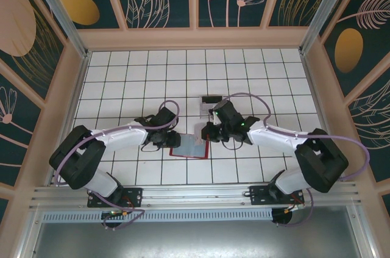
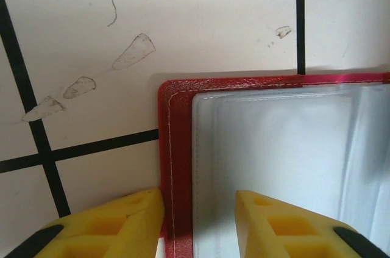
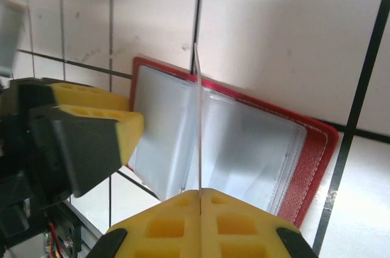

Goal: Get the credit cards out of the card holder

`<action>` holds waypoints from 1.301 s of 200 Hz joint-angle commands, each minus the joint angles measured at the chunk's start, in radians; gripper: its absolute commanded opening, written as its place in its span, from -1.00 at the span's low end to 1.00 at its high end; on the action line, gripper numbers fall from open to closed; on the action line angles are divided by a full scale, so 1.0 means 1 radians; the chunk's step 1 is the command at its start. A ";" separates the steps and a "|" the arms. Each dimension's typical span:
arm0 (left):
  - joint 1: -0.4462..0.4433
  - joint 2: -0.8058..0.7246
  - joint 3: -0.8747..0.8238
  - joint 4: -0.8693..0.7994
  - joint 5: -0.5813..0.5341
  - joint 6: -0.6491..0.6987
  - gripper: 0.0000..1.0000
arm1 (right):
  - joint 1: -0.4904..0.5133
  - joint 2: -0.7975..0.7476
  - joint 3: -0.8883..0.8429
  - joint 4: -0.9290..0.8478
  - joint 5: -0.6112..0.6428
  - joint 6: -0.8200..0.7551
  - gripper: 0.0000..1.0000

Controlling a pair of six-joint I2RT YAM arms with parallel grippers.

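White tiles with black grid lines make the table [image 1: 122, 81]. The top view gives it whole, with two arms meeting over one card holder [image 1: 190, 148]. The holder is red at its border and greyish clear inside. It lies open and flat on the tiles, beneath both pairs of fingers.

The left wrist view adds what the top view is too small to give. The left gripper [image 2: 198, 200] has its two yellow fingers [image 2: 131, 218] spread apart. One finger is on the tile side of the red border and the other is over the clear sleeve, so the holder's edge lies in the gap between them. I cannot tell whether they press on it.

In the right wrist view the right gripper [image 3: 200, 196] has its fingers pressed together on one credit card [image 3: 198, 118]. This card is pale and appears edge-on as a thin line, running straight out from the fingertips over the open sleeves. Its face is hidden, and I cannot tell whether its far end touches a sleeve.

I count two cards. The second is a black card [image 1: 211, 98], which lies in a box just beyond the right fingers and apart from the holder. The box is clear, pale and hard to make out.
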 commanded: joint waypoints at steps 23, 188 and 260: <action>-0.001 -0.041 0.026 -0.050 -0.056 -0.011 -0.19 | -0.030 -0.045 0.161 -0.190 0.116 -0.329 -1.00; -0.001 -0.047 0.109 0.009 -0.133 0.059 -0.18 | -0.176 0.225 0.635 -0.678 0.272 -1.639 -1.00; -0.001 -0.053 0.117 0.040 -0.122 0.084 -0.17 | -0.193 0.403 0.776 -0.744 0.303 -1.716 -1.00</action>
